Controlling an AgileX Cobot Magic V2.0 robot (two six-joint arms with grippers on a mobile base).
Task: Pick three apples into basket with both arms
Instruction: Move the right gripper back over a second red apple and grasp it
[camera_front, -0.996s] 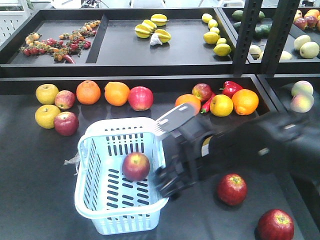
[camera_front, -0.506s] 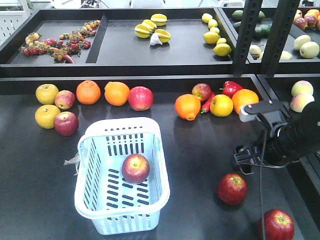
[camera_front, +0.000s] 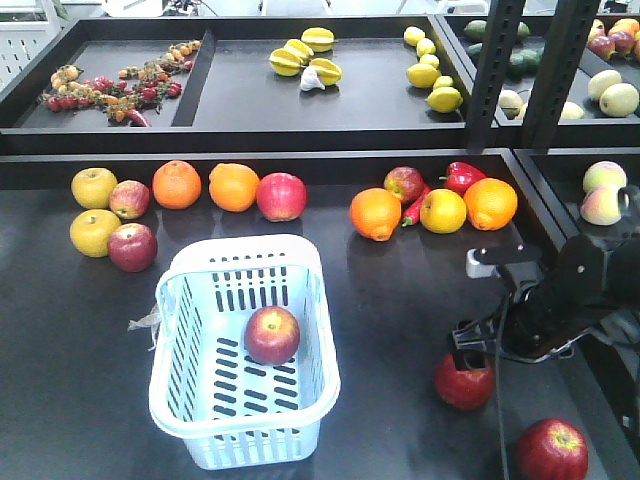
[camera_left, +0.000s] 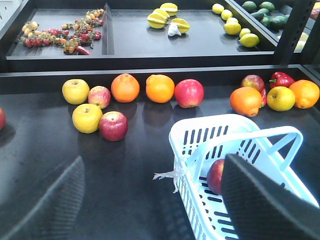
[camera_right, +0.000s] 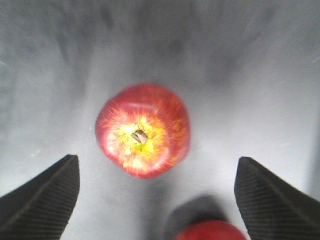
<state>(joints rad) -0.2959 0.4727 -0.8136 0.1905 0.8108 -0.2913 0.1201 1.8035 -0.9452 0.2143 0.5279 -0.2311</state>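
The pale blue basket (camera_front: 300, 262) stands left of centre on the dark table, with one dark-red apple (camera_front: 272, 335) lying in it. A second apple (camera_front: 465, 385) lies on the table to its right, and a third (camera_front: 551, 450) sits near the front right corner. My right gripper (camera_front: 470, 348) hangs open just above the second apple; in the right wrist view this apple (camera_right: 142, 130) lies ahead of the wide-apart fingers (camera_right: 45, 200), untouched. My left gripper (camera_left: 155, 210) is open and empty beside the basket (camera_left: 210, 125), whose apple (camera_left: 216, 176) shows behind the right finger.
A row of fruit lines the back of the table: yellow apples (camera_front: 94, 187), oranges (camera_front: 177, 184), red apples (camera_front: 281, 196) and a red pepper (camera_front: 462, 176). Black shelf posts (camera_front: 495, 70) rise at the right. Trays of fruit sit behind.
My right arm has swung from beside the basket to the right and come down over the apple on the table. The apple in the basket has stayed put.
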